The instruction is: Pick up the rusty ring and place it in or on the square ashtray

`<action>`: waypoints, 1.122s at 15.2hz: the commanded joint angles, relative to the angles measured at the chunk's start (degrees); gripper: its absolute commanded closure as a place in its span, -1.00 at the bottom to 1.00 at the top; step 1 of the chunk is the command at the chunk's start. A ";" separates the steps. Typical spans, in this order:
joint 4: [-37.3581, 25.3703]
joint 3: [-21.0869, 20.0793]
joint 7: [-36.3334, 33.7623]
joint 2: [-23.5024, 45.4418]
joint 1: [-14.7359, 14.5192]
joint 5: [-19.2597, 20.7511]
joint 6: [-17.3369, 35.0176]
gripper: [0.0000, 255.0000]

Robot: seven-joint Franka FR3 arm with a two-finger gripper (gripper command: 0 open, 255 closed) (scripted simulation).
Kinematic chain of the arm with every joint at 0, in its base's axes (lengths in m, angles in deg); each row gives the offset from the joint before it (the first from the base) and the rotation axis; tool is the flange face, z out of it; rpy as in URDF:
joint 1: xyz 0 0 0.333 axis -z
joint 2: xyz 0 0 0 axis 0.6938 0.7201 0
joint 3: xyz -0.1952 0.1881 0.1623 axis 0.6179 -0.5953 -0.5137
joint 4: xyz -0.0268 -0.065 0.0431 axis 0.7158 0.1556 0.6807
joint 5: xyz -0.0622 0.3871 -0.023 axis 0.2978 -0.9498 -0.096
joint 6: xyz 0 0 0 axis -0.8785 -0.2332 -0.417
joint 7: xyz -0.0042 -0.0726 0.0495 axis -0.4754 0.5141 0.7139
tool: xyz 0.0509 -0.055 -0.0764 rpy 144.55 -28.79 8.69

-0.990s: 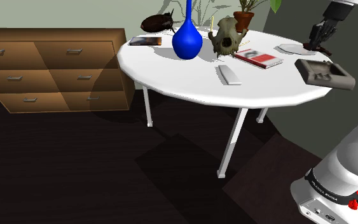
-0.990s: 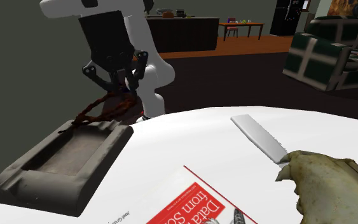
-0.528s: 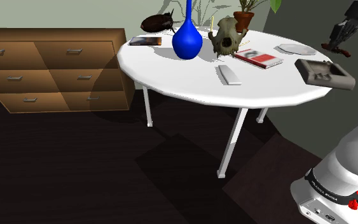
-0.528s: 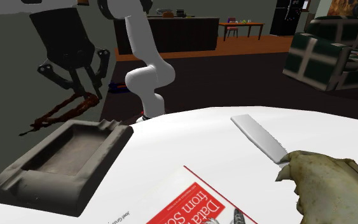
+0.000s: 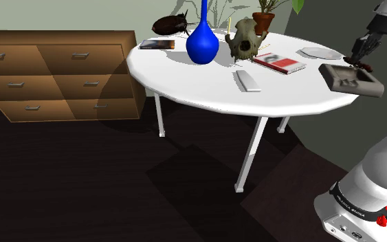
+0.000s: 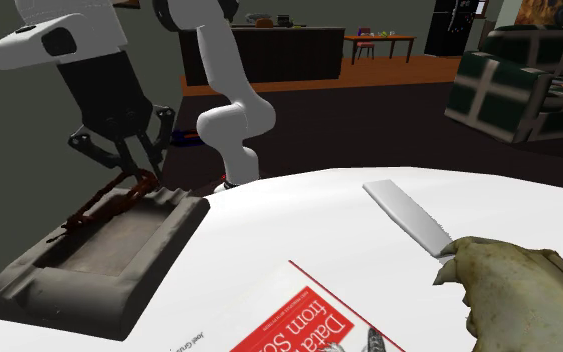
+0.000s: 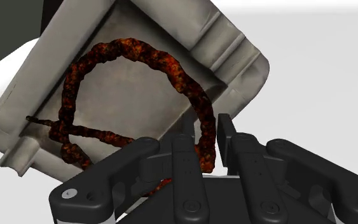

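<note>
Plainly, in the wrist view the end effector (image 7: 206,137) was clamped on the rusty ring (image 7: 182,77). Its two black fingers pinched one stretch of the twisted loop, and the rest of the loop hung over the hollow of the square grey ashtray (image 7: 231,41). In the second exterior view the end effector (image 6: 136,175) stood directly above the ashtray (image 6: 159,240), over its far edge. The ring (image 6: 97,205) slanted down from the fingers across the ashtray's hollow toward its rim; whether the low end touched the ashtray could not be told. The ashtray sat on the white tabletop (image 6: 299,210), with a red-and-white book (image 6: 304,322) near the ashtray. In the shoulder view the end effector (image 5: 358,60) hung just above the ashtray (image 5: 374,89), which sat at the edge of the tabletop (image 5: 212,86). A blue vase (image 5: 203,41) stood well apart from the ashtray.
</note>
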 commanded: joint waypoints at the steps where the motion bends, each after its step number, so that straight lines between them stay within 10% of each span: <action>1: 1.63 0.09 0.03 -0.25 0.16 0.21 1.44 1.00; 15: 6.46 0.88 0.58 -0.18 0.49 0.51 6.31 1.00; 16: 6.47 0.89 0.59 -0.16 0.48 0.50 6.34 -1.00; 17: 6.45 0.88 0.58 -0.16 0.47 0.50 6.32 -1.00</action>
